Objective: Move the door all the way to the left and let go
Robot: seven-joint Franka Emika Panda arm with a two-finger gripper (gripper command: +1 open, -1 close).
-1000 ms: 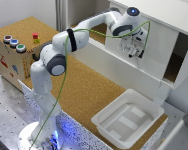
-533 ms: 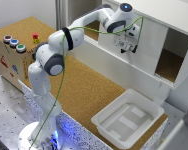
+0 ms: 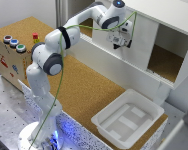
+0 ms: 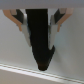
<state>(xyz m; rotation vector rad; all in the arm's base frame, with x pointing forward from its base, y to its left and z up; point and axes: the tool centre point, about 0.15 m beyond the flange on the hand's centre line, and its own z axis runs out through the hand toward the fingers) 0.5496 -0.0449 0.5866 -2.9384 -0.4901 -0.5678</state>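
Observation:
The door [image 3: 140, 44] is a flat white panel on the front of the white cabinet [image 3: 164, 14]. It covers the cabinet's middle, and an open bay [image 3: 164, 62] with a cork floor shows on the exterior view's right. My gripper [image 3: 120, 41] is pressed against the door's face, left of its middle. In the wrist view the gripper [image 4: 39, 32] has its fingers [image 4: 21, 25] on either side of a dark handle [image 4: 43, 52] standing out from the pale door [image 4: 14, 54]. It appears shut on that handle.
A white plastic tray [image 3: 144, 102] lies on the cork table in front of the cabinet, at the exterior view's lower right. A wooden box [image 3: 9, 62] with coloured buttons stands at the exterior view's left. The arm's base [image 3: 41, 135] stands at the table's front edge.
The gripper and the door have slid together toward the exterior view's left. The open bay on the right has grown wider.

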